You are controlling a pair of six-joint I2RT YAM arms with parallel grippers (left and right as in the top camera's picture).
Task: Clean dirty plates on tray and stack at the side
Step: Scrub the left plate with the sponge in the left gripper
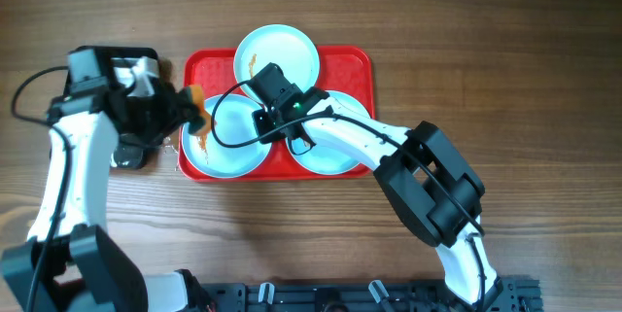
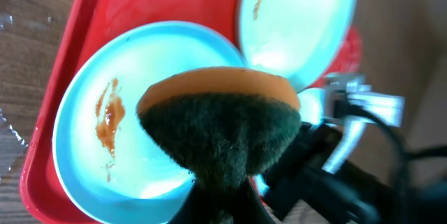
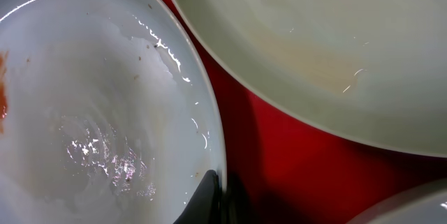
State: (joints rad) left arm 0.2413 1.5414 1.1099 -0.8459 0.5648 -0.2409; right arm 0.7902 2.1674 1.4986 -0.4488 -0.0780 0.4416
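Wooden table [image 1: 505,40]; red tray [image 1: 355,64]; two plates [image 1: 287,54] brown-smeared.

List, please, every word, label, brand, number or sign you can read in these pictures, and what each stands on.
None: no text can be read in any view. The large rectangular red plastic tray, the round pale-blue plates and the orange-and-green scrubbing sponge show no print.

The right arm [image 1: 355,137] covers part of the lower-right plate [image 1: 326,163]. A blurred sponge [image 2: 220,126] hides most of the left claw [image 2: 223,206]; the right claw [image 3: 209,199] is cropped.
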